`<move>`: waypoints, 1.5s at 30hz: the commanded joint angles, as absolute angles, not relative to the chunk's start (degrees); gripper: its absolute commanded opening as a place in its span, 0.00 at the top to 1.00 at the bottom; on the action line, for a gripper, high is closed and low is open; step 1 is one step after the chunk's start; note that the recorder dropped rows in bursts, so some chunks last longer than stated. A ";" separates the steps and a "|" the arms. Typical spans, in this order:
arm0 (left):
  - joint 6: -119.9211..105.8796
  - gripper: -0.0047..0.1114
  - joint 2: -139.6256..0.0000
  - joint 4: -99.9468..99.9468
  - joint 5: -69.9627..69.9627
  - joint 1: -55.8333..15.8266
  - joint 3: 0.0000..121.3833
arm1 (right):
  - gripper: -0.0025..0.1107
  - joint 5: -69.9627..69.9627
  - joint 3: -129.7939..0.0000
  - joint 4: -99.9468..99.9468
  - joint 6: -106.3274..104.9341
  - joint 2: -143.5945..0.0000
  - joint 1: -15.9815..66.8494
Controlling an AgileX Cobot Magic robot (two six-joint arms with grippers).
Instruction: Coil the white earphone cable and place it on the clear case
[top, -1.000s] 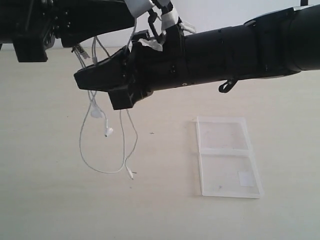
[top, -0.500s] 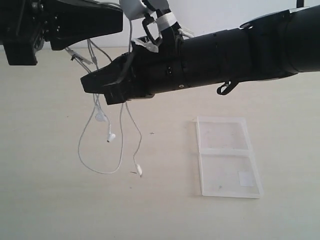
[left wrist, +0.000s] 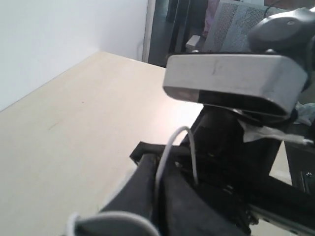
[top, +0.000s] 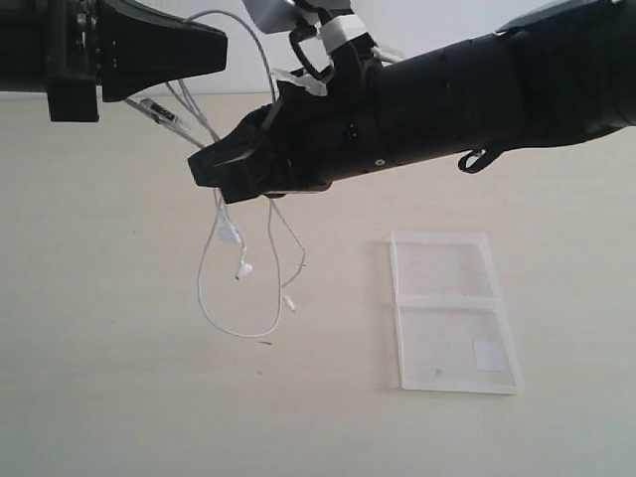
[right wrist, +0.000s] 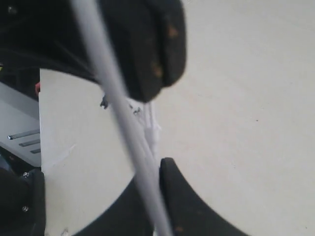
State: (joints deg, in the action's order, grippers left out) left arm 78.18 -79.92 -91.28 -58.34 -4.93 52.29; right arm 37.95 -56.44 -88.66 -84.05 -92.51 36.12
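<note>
Pale beige table (top: 99, 397), white wall (top: 437, 20) behind. Left gripper (top: 214, 45) and right gripper (top: 204, 171) are both clenched on the white earphone cable (top: 204, 298), whose loops hang above the table. Clear case (top: 452, 313) lies flat, well apart, with open tabletop on all sides.

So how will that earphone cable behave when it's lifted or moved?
Probably very floppy: the cable hangs in slack loops below the right gripper. Likely light, since it is so thin. The crossing strands suggest it may tangle or swing.
</note>
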 commanded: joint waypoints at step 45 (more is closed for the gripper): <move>121.50 0.26 -80.42 -99.95 -61.19 -4.52 52.48 | 0.98 26.80 -56.39 -47.67 -43.30 -83.37 36.01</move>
